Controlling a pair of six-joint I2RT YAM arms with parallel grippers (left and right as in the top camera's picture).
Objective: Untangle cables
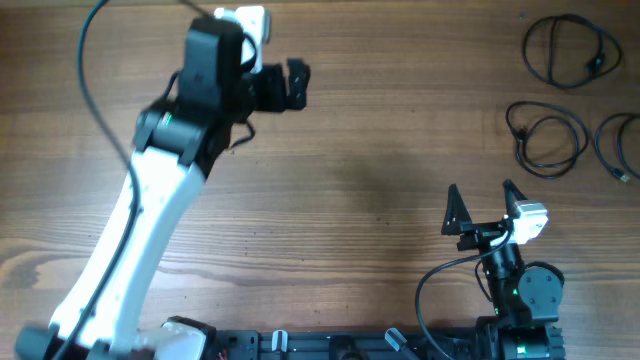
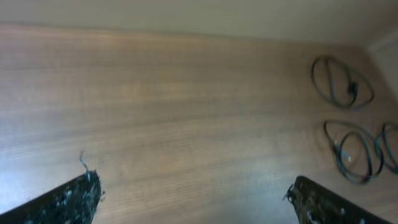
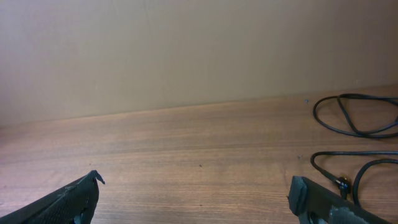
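Cables (image 1: 521, 140): three thin black cords in separate loose loops, ahead and to the right of our right gripper (image 1: 481, 192), jaws wide, empty. Left gripper (image 1: 298, 86), also wide w/ nothing held, sits well apart, so we judge the right arm nearer.

Cables (image 1: 522, 138) on table (image 1: 380, 150), back right; right end effector (image 1: 480, 190) before them; left end effector (image 1: 300, 85) back left.

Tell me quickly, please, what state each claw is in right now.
Left claw: open, holding nothing.
Right claw: open, holding nothing.
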